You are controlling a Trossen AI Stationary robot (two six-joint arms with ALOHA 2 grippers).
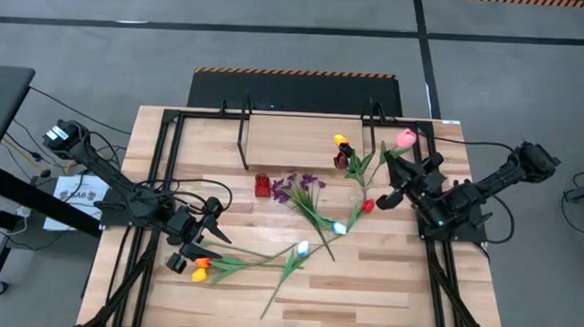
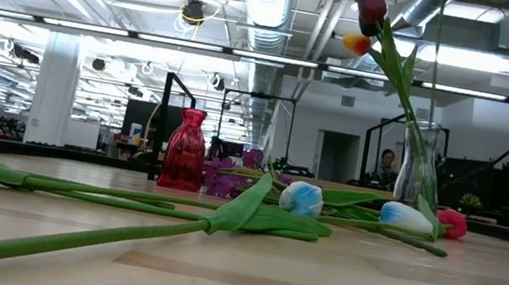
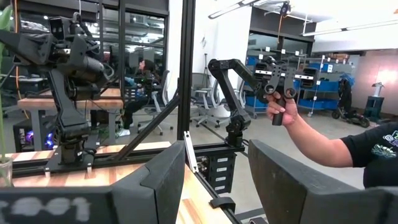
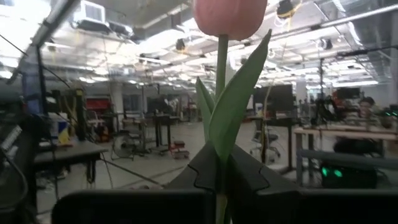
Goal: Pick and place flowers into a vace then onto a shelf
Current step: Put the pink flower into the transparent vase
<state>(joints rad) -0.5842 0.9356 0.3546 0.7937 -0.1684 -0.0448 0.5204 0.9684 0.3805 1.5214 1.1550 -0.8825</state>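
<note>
The bench (image 1: 386, 289) is the big plank top, and the shelf (image 1: 304, 134) stands raised along its far edge, waiting for the finished vase. That clear glass vase (image 2: 420, 167) sits on the bench near my right arm, already holding a maroon and an orange-yellow tulip (image 2: 365, 23) upright, so the stems lean on its rim. Loose flowers (image 1: 309, 213) lie across the middle, a blue-tipped white one (image 1: 302, 248) nearest. My right fingers (image 4: 217, 177) are pinched tight on a pink tulip's (image 4: 229, 15) stem, bloom up, so it can drop in stem-first. My left fingers (image 3: 217, 186) stand half apart with nothing between them, high above the bench, probably ready to take a tulip.
</note>
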